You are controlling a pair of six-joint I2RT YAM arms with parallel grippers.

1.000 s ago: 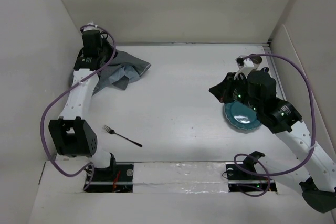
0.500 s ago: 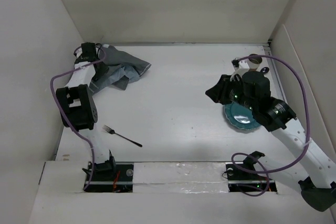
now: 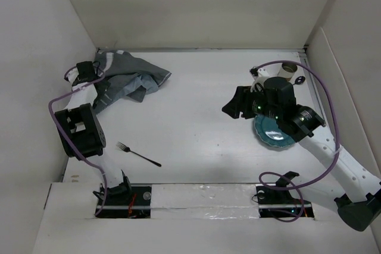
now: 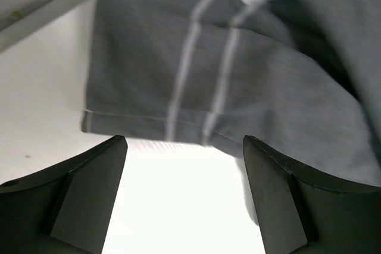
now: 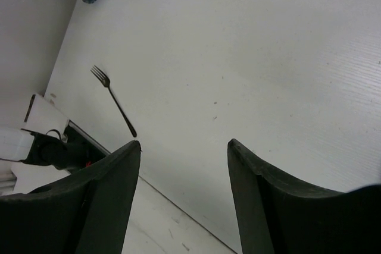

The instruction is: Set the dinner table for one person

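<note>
— Where is the dinner table (image 3: pixel 196 117)?

— It is the big matte white top that fills the middle of the overhead view. Pale walls box it in, and the two arm bases sit at its near edge.

— What lies on the table?

— A dark grey cloth (image 3: pixel 134 78) with pale stripes is crumpled in the far left corner. A dark fork (image 3: pixel 138 154) lies alone near the front left, well apart from the cloth. On the right there is a teal plate (image 3: pixel 272 136), partly hidden under the right arm. Beyond the plate, near the far right corner, stands a pale cup (image 3: pixel 289 69).

— And the left pincer (image 4: pixel 183 147)?

— It is at the far left edge, just beside the cloth. Its fingers are spread wide with nothing between them. The cloth's hemmed edge lies just past the tips, with bare white table below. Whether the tips touch the table I cannot tell.

— The right pincer (image 5: pixel 183 144)?

— It is also spread and holds nothing. It sits over the table just left of the plate, and its own camera looks across bare white surface toward the fork and a corner of the cloth.
</note>
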